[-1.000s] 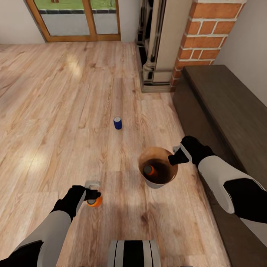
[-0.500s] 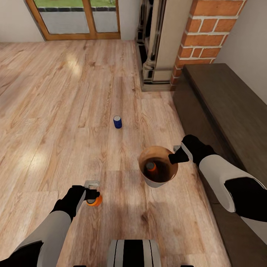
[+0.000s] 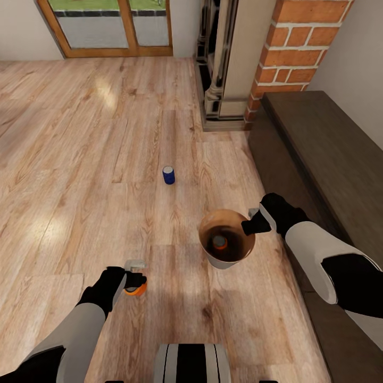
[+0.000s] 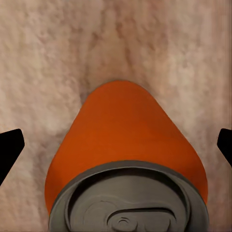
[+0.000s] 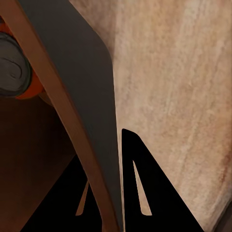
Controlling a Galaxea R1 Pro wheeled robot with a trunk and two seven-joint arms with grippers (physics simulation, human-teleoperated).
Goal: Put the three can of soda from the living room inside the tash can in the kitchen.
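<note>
Wood floor (image 3: 80, 159); right gripper (image 3: 250, 227) on bin (image 3: 213, 258) rim

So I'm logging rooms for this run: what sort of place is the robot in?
Most likely a living room: a warm wood-plank floor, a red brick chimney beside an ornate dark fireplace, and wood-framed glass doors.

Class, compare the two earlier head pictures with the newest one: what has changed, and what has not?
The orange can in the bin has shifted slightly. The left gripper stays around the orange floor can, the right gripper keeps the bin rim, and the blue can is unmoved.
</note>
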